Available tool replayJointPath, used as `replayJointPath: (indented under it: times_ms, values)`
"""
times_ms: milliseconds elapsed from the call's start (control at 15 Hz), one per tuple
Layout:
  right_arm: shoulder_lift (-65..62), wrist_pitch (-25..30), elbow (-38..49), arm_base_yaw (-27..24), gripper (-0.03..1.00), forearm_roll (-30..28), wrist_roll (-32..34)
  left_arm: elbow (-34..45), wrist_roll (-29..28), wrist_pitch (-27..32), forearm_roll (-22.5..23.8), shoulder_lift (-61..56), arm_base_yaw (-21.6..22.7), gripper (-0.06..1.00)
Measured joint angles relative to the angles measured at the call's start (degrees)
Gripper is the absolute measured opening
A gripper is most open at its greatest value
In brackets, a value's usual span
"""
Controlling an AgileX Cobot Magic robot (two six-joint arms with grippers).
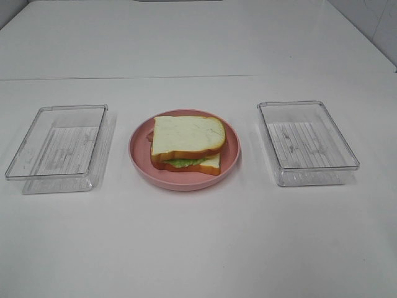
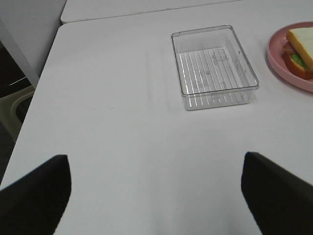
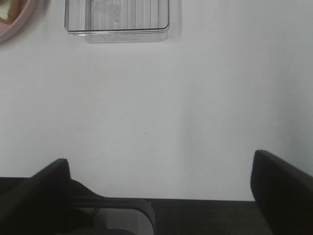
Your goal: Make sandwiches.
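One sandwich [image 1: 186,144] sits on the pink plate [image 1: 231,162] at the table's middle: two white bread slices with orange-brown crust, green lettuce showing between them. Its edge also shows in the left wrist view as the sandwich [image 2: 299,50] on the plate [image 2: 279,63]. Neither arm appears in the high view. My left gripper [image 2: 156,191] is open over bare table, well short of the left box, with only its dark fingertips [image 2: 34,196] showing. My right gripper [image 3: 159,196] is open near the table's front edge, nothing between its fingers [image 3: 283,191].
A clear plastic box [image 1: 59,149] stands left of the plate and a second clear box [image 1: 307,143] right of it; both look empty. The boxes appear again as the left box [image 2: 212,68] and the right box [image 3: 117,17]. The table's front edge [image 3: 195,199] lies under the right gripper.
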Motion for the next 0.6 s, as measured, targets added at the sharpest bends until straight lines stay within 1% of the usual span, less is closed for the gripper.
replayJointPath:
  times_ms: [67,267,467,600]
  values:
    - [-1.43,0.00,1.03,0.00,0.95,0.00,0.06,0.00,0.00,0.00,0.00,0.00,0.00,0.86]
    - [-12.20,0.11,5.73,0.00,0.95,0.00,0.06,0.00,0.00,0.00,0.00,0.00,0.00,0.86]
    - [-20.68,0.17,8.65,0.00,0.95,0.00,-0.29,0.00,0.00,0.00,0.00,0.00,0.00,0.86]
    - [-30.19,0.29,11.69,0.00,0.95,0.00,-1.72,0.00,0.00,0.00,0.00,0.00,0.00,0.86]
